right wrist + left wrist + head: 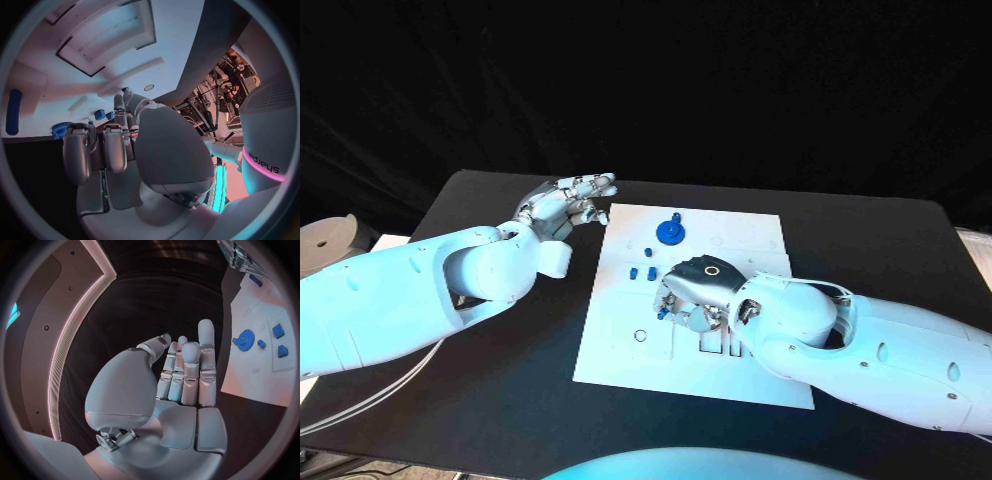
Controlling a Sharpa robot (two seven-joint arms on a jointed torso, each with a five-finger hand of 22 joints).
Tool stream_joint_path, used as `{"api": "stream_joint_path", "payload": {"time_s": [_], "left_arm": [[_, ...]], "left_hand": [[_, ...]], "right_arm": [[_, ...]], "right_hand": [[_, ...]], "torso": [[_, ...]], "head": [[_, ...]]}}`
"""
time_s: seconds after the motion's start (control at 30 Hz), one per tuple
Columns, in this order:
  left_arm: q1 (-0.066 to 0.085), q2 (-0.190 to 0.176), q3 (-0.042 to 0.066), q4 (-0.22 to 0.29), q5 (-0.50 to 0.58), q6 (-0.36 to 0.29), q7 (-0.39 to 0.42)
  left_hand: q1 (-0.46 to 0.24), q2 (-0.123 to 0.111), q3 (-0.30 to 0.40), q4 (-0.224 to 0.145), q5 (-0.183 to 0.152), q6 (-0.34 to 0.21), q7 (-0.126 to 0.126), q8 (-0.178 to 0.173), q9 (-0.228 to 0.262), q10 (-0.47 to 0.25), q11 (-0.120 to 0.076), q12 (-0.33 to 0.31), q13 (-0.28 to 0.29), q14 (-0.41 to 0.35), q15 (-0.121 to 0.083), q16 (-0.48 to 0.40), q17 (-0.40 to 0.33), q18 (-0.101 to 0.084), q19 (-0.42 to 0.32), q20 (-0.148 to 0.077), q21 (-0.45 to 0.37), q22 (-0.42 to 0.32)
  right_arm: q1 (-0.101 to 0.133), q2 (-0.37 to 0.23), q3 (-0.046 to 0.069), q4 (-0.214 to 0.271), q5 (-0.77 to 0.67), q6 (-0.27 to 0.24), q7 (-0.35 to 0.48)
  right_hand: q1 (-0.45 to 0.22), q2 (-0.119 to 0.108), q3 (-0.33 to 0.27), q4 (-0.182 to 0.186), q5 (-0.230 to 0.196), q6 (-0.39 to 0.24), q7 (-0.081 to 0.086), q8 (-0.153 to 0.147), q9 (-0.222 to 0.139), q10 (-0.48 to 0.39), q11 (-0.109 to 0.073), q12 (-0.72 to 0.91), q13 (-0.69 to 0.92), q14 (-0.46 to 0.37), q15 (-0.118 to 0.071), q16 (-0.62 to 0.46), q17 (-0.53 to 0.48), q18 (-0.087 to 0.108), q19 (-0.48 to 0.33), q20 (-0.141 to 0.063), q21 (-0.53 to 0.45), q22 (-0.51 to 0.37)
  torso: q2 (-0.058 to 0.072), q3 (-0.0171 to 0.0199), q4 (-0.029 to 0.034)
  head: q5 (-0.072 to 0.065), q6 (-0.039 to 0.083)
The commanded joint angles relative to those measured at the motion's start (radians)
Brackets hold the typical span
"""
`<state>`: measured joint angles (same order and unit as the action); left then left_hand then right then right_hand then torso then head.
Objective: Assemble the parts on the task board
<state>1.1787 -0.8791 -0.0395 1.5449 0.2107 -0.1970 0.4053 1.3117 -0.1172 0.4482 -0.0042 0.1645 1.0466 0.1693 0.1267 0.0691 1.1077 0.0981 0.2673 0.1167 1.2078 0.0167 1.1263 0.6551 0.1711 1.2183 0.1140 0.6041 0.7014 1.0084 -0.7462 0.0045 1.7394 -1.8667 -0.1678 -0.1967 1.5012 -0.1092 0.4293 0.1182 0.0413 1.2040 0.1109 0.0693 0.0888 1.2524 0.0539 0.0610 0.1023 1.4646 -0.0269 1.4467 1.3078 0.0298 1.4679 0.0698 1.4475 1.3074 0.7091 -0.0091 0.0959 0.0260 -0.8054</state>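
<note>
Head view: the right hand (692,290) hovers low over the middle of the task board (625,350), fingers curled down beside two small blue parts (642,272); it grips a small blue part. A blue gear (671,232) sits further up the board. Left wrist view: the left hand (181,375) is released, fingers straight, off the board's edge. Right wrist view: fingertips (119,102) near the parts; already closed on a small blue part, open next.

Black table (473,400), black backdrop (733,90), white cable (372,400)
</note>
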Motion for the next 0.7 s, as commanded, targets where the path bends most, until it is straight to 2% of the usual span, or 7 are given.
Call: {"api": "stream_joint_path", "payload": {"time_s": [0.03,0.53,0.6,0.7], "left_arm": [[0.0,0.0,0.001,0.003,-0.002,0.022,0.001],[0.0,-0.002,0.0,0.004,-0.007,0.03,-0.007],[0.0,-0.002,0.0,0.005,-0.007,0.03,-0.007],[0.0,-0.003,0.0,0.005,-0.007,0.03,-0.008]], "left_hand": [[0.004,0.004,-0.004,0.0,0.007,-0.006,0.002,0.002,-0.002,-0.005,-0.001,0.006,0.001,-0.004,-0.003,0.003,-0.001,0.01,0.0,-0.003,-0.006,-0.002],[0.004,0.005,-0.005,0.0,0.007,-0.006,0.002,0.003,-0.001,-0.006,-0.001,0.009,0.002,-0.006,-0.002,0.002,-0.007,0.01,0.0,-0.002,-0.006,-0.002],[0.004,0.005,-0.005,0.0,0.007,-0.006,0.002,0.003,-0.001,-0.006,-0.001,0.009,0.002,-0.006,-0.002,0.002,-0.007,0.01,0.0,-0.002,-0.006,-0.002],[0.004,0.005,-0.005,0.0,0.007,-0.006,0.002,0.003,-0.001,-0.006,-0.001,0.009,0.002,-0.006,-0.002,0.002,-0.007,0.01,0.0,-0.002,-0.006,-0.002]], "right_arm": [[-0.002,0.004,-0.003,-0.003,-0.028,0.037,-0.016],[-0.002,0.024,-0.009,-0.013,-0.039,0.045,-0.027],[-0.002,0.026,-0.01,-0.014,-0.04,0.047,-0.032],[-0.002,0.026,-0.01,-0.016,-0.038,0.048,-0.038]], "right_hand": [[-0.01,0.004,0.0,-0.002,0.007,0.007,0.005,0.004,0.002,0.002,0.003,0.003,-0.002,0.075,0.004,0.005,0.107,0.013,0.014,0.008,0.002,0.082],[-0.015,0.003,-0.001,-0.002,0.007,0.009,0.004,0.004,0.003,0.002,0.002,0.003,-0.003,0.075,0.005,0.005,0.107,0.014,0.014,0.009,0.002,0.082],[-0.022,-0.002,-0.004,-0.002,0.007,0.005,0.005,0.002,0.002,0.0,0.003,0.002,-0.006,0.074,0.005,0.004,0.106,0.014,0.013,0.009,0.001,0.08],[-0.05,-0.026,-0.016,0.008,0.007,-0.026,0.015,-0.009,-0.005,-0.041,0.016,-0.003,-0.018,0.072,0.014,-0.002,0.098,0.016,0.006,0.014,-0.008,0.068]], "torso": [[-0.001,-0.0005,0.0],[0.0,-0.0006,0.001],[-0.001,-0.0009,0.0009],[-0.001,-0.0011,0.0005]], "head": [[0.001,-0.001],[0.003,-0.005],[0.002,-0.004],[0.002,-0.004]]}}
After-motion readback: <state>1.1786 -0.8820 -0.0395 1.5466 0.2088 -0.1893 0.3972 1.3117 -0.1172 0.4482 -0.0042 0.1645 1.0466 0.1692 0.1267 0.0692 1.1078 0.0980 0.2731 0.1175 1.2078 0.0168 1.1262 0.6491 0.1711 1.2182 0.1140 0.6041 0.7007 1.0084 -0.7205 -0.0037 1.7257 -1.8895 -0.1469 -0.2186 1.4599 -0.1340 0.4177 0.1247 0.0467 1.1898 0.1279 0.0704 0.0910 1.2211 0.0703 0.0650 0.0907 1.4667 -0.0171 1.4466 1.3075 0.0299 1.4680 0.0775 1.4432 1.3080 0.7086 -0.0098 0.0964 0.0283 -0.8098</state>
